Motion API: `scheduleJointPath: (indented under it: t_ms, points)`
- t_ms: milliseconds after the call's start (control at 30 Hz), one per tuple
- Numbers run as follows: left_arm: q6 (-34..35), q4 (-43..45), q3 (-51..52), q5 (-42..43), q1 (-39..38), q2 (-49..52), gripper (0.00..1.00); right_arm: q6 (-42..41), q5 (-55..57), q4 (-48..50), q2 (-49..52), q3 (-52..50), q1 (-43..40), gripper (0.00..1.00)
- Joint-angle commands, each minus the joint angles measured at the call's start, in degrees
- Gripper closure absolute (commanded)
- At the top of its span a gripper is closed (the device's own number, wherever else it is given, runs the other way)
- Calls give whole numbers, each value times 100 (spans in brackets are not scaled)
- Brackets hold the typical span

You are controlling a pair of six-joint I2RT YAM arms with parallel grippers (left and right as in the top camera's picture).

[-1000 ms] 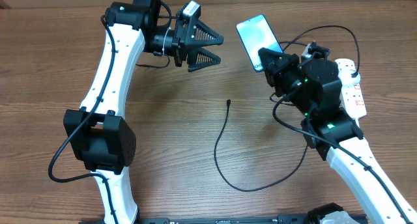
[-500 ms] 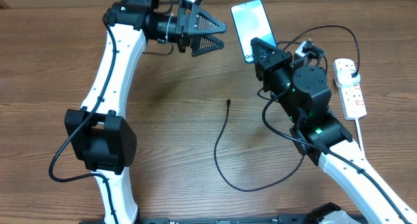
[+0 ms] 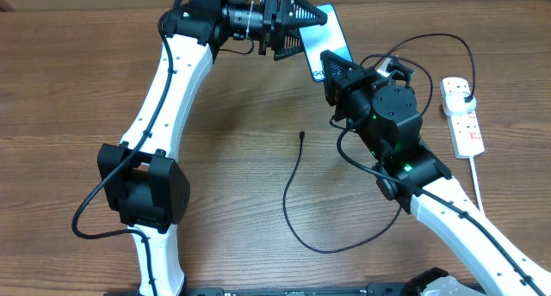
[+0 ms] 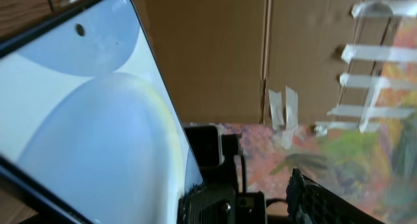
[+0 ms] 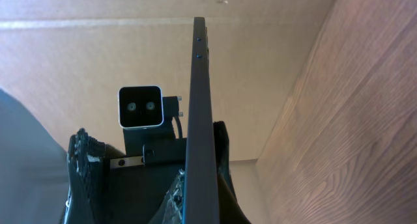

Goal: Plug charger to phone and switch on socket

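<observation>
left fingers [image 3: 303, 17] shifted right, beside phone [image 3: 335, 40]

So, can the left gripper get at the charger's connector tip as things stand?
Likely yes: the connector tip lies uncovered on the table, neither arm above it, with the left gripper open.

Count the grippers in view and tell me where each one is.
2. The left gripper is at the far side, jaws spread by the phone's far end. The right gripper is right of centre, shut on the phone's near end. None seems hidden.
</observation>
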State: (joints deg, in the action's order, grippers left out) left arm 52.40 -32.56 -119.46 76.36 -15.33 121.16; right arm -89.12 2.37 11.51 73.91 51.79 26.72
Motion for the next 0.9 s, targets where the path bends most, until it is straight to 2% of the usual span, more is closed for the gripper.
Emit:
scheduleJointPath:
  t_ms: [0,67,167,433,467,500,767,867]
  points:
    - [367,31,-70,-525,-136,-94,20,-763,57,133,96,197,22,96]
    - [448,87,-70,-697,-184,-94,22,-979,46,155,216,197,22,96]
    - [551,387,-70,-800,-232,-94,30,-992,-151,210,345,197,24,96]
    - [590,498,-70,-798,-234,-94,31,-990,-186,188,358,197,22,96]
    - [590,496,-70,-796,-234,-94,39,-992,-203,188,358,197,22,96]
    - [590,496,-70,-796,-234,-94,41,-990,-203,188,358,197,22,96]
    - [590,496,-70,-946,-234,-94,42,-994,-208,186,358,197,22,96]
    - [590,498,-70,-949,-234,-94,49,-994,-229,184,358,197,22,96]
